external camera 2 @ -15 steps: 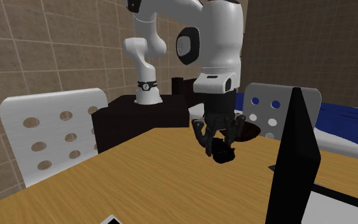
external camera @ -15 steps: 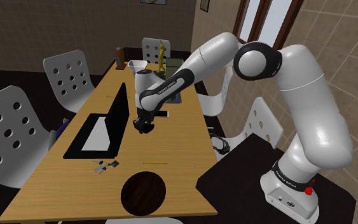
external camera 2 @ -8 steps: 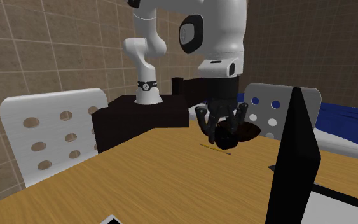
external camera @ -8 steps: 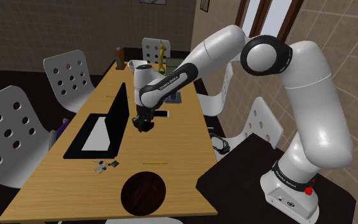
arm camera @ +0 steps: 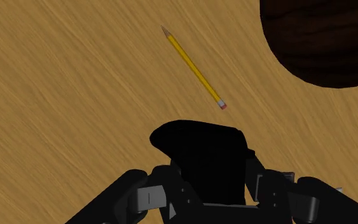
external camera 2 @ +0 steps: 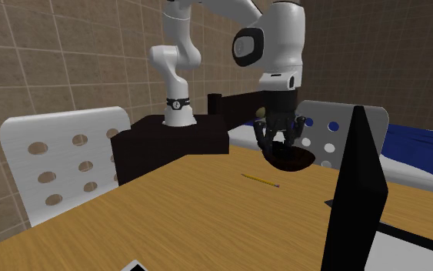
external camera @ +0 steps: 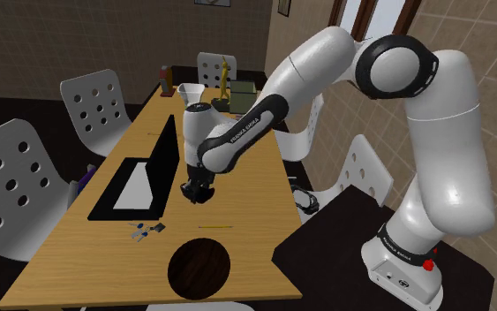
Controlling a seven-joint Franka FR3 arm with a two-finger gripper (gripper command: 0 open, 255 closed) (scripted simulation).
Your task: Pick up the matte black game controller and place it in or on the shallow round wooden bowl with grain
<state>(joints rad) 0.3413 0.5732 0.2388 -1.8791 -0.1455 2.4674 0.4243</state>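
Note:
My black gripper (external camera: 197, 189) hangs above the wooden table, shut on the matte black game controller (arm camera: 206, 158), which sticks out beyond the fingers. In the second exterior view the gripper (external camera 2: 281, 146) and controller are in the air in front of the dark round bowl (external camera 2: 298, 160). That dark wooden bowl (external camera: 199, 269) sits near the table's near edge in the shoulder view, some way from the gripper. Its grained rim (arm camera: 323, 38) lies ahead of the controller in the wrist view, past a yellow pencil (arm camera: 193, 67).
An open black laptop (external camera: 147, 171) stands just left of the gripper in the shoulder view. Small keys (external camera: 146, 231) and the pencil (external camera: 214, 227) lie between gripper and bowl. White perforated chairs (external camera: 11, 185) ring the table (external camera: 255, 203); boxes and bottles crowd its far end (external camera: 202, 89).
The arm has carried the held controller along the table toward the bowl and a little lower in the shoulder view; in the second exterior view it has receded toward the bowl.

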